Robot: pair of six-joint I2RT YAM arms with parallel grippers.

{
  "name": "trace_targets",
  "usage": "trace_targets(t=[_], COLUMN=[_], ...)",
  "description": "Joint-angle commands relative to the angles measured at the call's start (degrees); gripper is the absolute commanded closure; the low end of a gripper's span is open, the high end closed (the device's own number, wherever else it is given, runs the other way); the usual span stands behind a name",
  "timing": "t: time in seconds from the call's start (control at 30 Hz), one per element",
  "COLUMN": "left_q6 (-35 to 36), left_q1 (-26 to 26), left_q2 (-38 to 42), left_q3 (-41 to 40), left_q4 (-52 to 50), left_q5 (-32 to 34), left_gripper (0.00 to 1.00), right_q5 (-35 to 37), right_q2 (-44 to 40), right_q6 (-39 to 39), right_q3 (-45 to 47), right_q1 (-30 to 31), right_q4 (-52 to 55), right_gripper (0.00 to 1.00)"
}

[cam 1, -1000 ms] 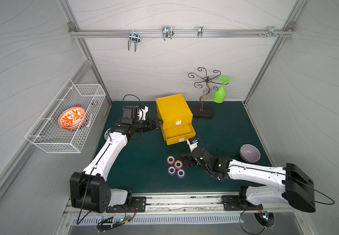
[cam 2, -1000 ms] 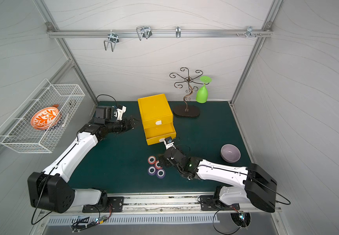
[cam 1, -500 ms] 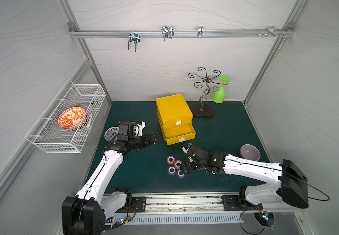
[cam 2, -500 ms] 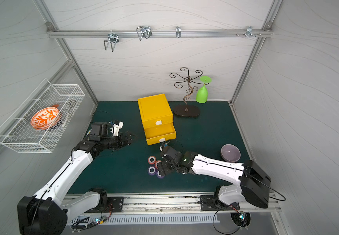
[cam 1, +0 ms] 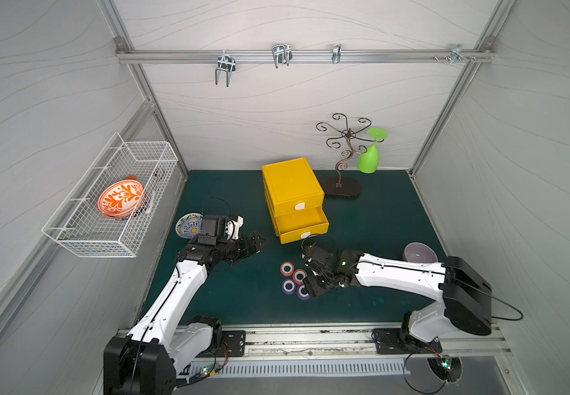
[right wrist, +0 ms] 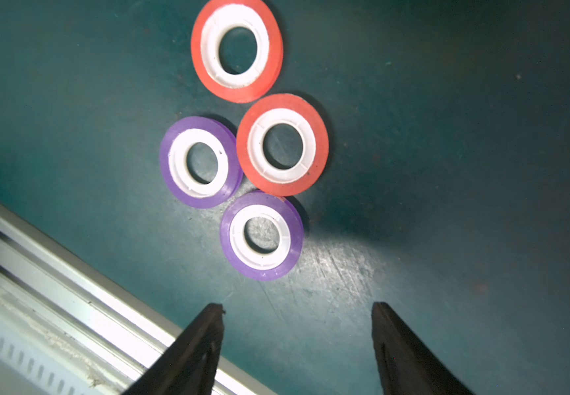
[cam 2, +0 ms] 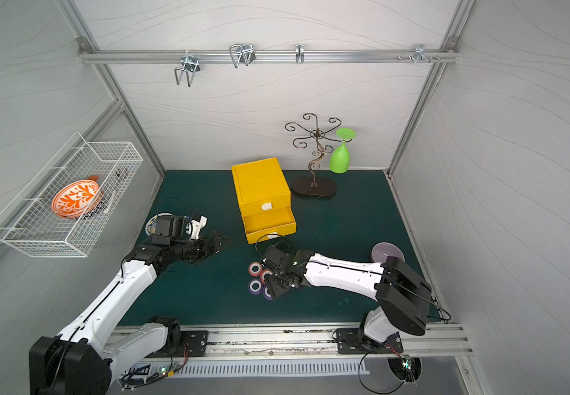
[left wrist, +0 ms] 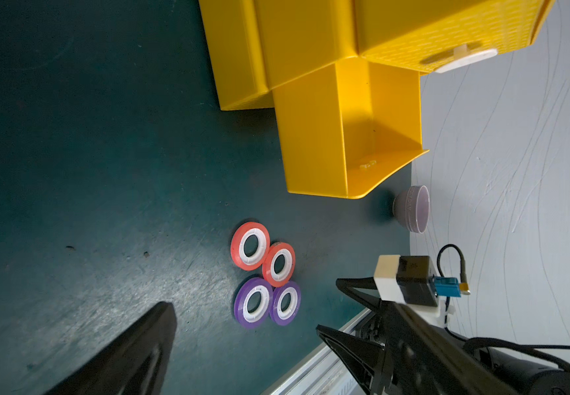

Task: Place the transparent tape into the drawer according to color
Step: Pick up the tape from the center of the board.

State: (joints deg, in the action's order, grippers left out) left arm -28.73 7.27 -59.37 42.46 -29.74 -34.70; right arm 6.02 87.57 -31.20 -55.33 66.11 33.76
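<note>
Picking step, it seems: the right tool [right wrist: 297, 307], jaws apart and empty, hovers by a purple white-cored tape ring [right wrist: 262, 236] lying in front of the yellow plastic drawer cabinet [cam 1: 292, 181]. The left tool [cam 1: 257, 243] gapes empty. Next move, likely: straddle, clench.

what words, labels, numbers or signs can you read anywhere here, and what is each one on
No text here can be read.
On the small grey-purple bowl: faint raised lettering on its outer wall, too blurred to read.
On the open yellow plastic drawer: a tiny raised mark inside its front lip, too small to read.
</note>
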Motion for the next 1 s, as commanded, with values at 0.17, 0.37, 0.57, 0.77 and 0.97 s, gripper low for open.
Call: trace_targets(t=[0.17, 0.37, 0.57, 0.77, 0.97], left_q6=[0.87, 1.21, 1.66, 1.75, 1.84], left_q1=[-0.26, -0.36, -0.37, -0.33, -0.33], left_q2=[0.73, 0.55, 0.69, 0.80, 0.38], left_q3=[-1.27, -1.67, -1.76, -1.83, -1.65], left_q4=[0.73, 0.44, -0.50, -0.81, -0.81], left_q5=[0.86, 1.43, 2.00, 2.25, 2.18], left_gripper=[0.00, 0.01, 0.00, 0.00, 0.00], right_q5=[4.99, 6.72, 7.17, 6.11, 5.91], right_q2=[2.74, 5.16, 8.69, 10.18, 12.00], right_q6=[-1.73, -2.46, -2.63, -2.41, -2.55], right_q3=[-0.45, -0.76, -2.79, -3.82, -4.42], right_q1=[2.12, 2.86, 2.95, 2.94, 2.92], right_q4=[1.29, -0.68, -1.29, -2.13, -1.59], right_gripper=[0.33, 0.37, 0.42, 0.45, 0.48])
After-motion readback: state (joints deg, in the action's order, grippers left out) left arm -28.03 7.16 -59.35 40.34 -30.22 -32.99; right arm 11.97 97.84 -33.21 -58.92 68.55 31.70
